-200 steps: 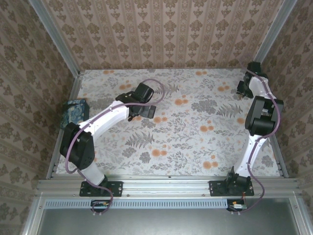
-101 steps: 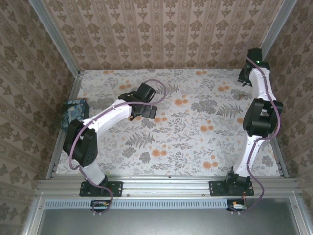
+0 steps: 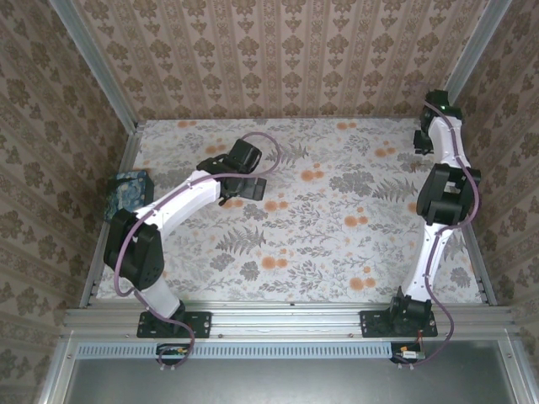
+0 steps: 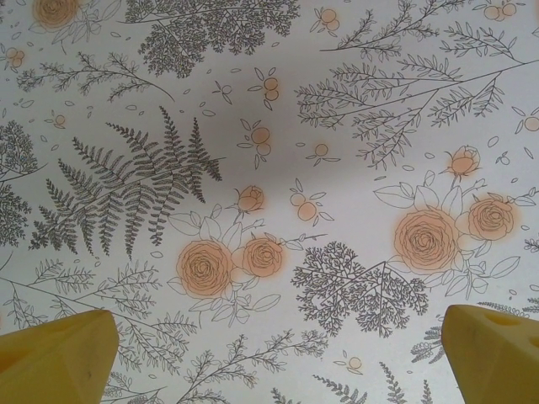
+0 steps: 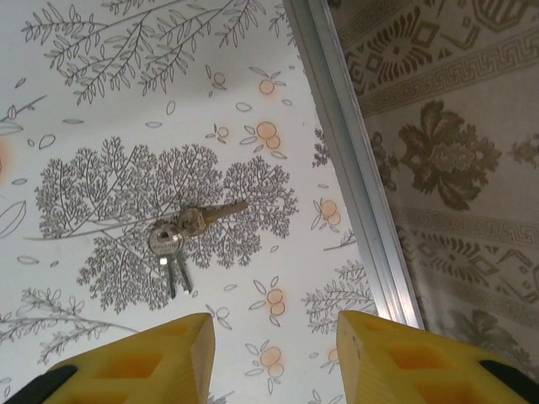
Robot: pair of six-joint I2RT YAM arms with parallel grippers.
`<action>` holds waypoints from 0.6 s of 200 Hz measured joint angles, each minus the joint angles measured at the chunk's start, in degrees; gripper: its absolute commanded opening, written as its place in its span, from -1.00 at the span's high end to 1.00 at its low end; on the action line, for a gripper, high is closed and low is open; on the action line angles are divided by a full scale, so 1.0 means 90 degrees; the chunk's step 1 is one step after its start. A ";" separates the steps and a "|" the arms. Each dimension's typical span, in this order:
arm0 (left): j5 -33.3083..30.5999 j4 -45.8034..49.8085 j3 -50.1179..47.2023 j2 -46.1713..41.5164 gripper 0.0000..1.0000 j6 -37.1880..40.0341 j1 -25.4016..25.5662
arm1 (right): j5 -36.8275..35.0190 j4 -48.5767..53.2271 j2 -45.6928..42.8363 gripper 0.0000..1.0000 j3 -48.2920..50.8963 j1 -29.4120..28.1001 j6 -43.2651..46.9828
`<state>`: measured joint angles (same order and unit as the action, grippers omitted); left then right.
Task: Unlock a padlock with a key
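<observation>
Two sets of jaws open, only the left wide, key pickup stage
Your right gripper (image 5: pixel 274 358) hangs just short of the small silver key bunch (image 5: pixel 177 240), which lies near the aluminium side rail (image 5: pixel 354 194); drop and pinch next. Your left gripper (image 4: pixel 276 353) idles over the floral cloth (image 4: pixel 253 84). Since a second ago your right arm (image 3: pixel 444 194) has reached farther back.

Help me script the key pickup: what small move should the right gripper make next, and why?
Likely ease the right gripper forward, a touch left and down over the key bunch. Its jaws stand open and hold nothing. The keys lie flat on the tablecloth ahead of the fingertips, left of the gap's centre, apart from the rail.
</observation>
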<state>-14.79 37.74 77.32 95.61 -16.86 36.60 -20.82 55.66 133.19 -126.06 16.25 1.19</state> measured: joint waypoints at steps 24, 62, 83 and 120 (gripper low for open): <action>0.0000 0.0005 0.0000 0.0012 -0.99 0.0041 0.0000 | -0.0017 0.0155 0.0313 0.21 -0.0464 -0.0049 0.0141; 0.0000 0.0036 0.0126 0.0204 -1.00 0.0124 -0.0083 | 0.0661 0.1035 0.0967 0.15 -0.1974 -0.0061 -0.0007; -0.0002 0.0044 0.0211 0.0304 -1.00 0.0168 -0.0126 | 0.0991 0.1576 0.1362 0.13 -0.2963 -0.0044 -0.0158; -0.0005 0.0046 0.0219 0.0338 -1.00 0.0192 -0.0170 | 0.1248 0.1863 0.1428 0.21 -0.2795 -0.0027 -0.0311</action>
<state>-14.83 38.15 79.29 98.65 -15.14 35.07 -9.58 72.42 146.04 -151.22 16.01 -1.61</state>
